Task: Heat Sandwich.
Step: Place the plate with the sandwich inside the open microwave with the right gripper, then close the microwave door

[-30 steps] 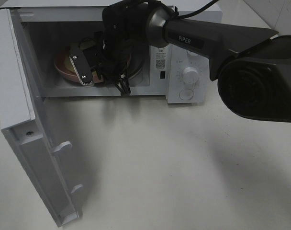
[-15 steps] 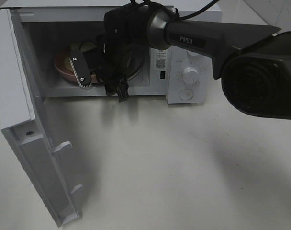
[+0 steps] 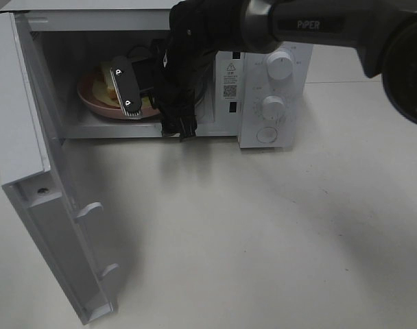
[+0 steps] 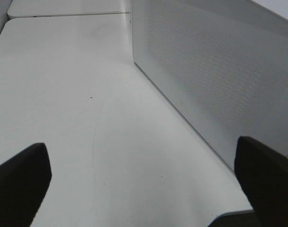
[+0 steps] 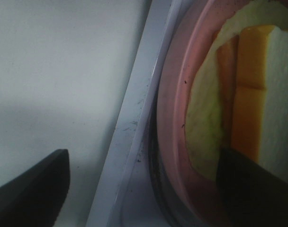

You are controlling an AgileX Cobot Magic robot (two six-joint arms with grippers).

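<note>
Exterior high view: the microwave (image 3: pixel 253 133) is located at the far side of the tabletop (image 3: pixel 263 240), and its door (image 3: pixel 30 164) is swung fully open to the left. A round pink plate (image 3: pixel 92 101) is seated on the cavity floor, toward the left of the opening, and the sandwich (image 3: pixel 104 83) is carried on it. The sandwich is largely covered in this view by the right end effector (image 3: pixel 158 116), which is reached in from the right on the dark right arm (image 3: pixel 311 24) and is positioned at the mouth of the cavity. Its jaws are spread wide, with one silver-faced finger (image 3: pixel 126 89) laid over the plate and the other at the near edge of the cavity. Two dials (image 3: pixel 272 106) are mounted on the control panel to the right of the opening. In the right wrist view, the right end effector (image 5: pixel 144 189) is seen with both fingers well apart and nothing clamped between them. One finger is set above the tabletop (image 5: pixel 54 71); the other overlaps the sandwich (image 5: pixel 248 94), and contact cannot be determined. The rim of the plate (image 5: pixel 175 118) and the white front lip (image 5: pixel 134 118) of the microwave lie between the fingers. In the left wrist view, the left end effector (image 4: pixel 141 189) is held wide open above bare tabletop (image 4: pixel 63 94), near a white perforated panel (image 4: pixel 215 71), with nothing held.
</note>
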